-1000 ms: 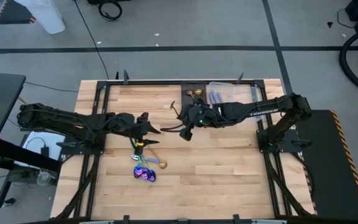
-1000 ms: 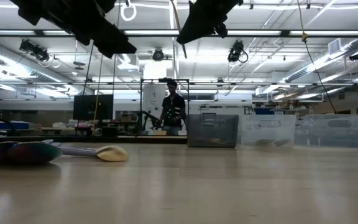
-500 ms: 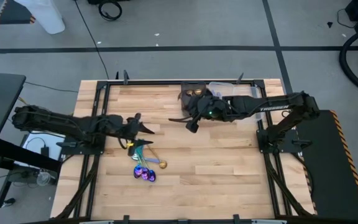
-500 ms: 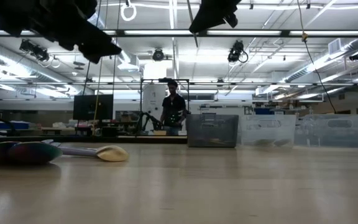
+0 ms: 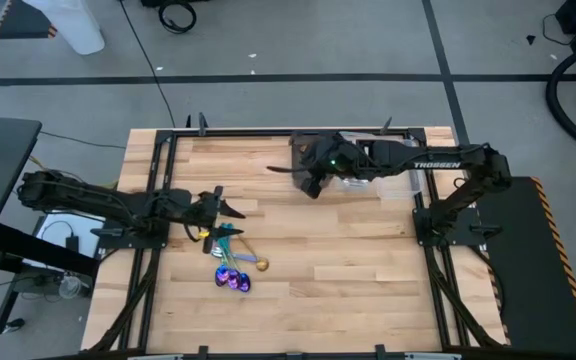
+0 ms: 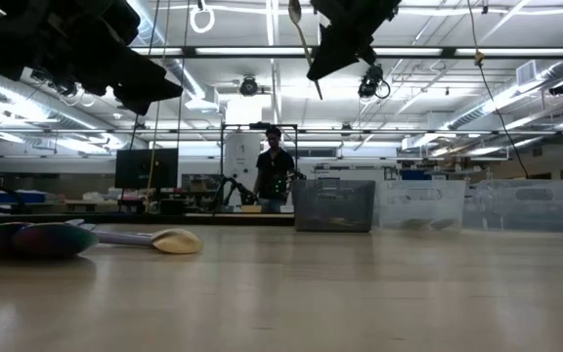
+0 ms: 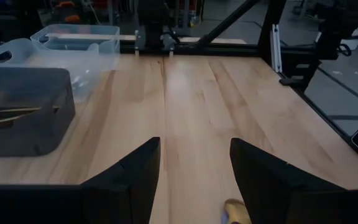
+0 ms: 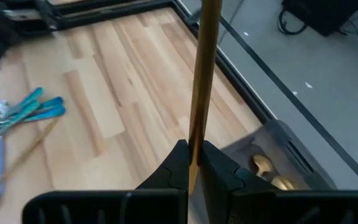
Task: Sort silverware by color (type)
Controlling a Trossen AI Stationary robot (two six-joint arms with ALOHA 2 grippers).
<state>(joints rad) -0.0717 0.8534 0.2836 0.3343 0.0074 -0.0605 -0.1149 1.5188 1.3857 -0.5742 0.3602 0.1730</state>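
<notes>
White "TROSSEN" lettering runs along the right arm (image 5: pixel 436 164); its right tool (image 8: pixel 191 171) pinches a gold spoon (image 8: pixel 202 74), while the left tool (image 7: pixel 194 171) hangs spread.

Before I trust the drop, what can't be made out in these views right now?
- Gold utensil clamped in the right gripper: its head is cut off by the right wrist picture's edge.
- Dark bin: contents covered by the right arm in the high view.
- Silverware pile: too small to count; the left gripper overlaps its end.
</notes>
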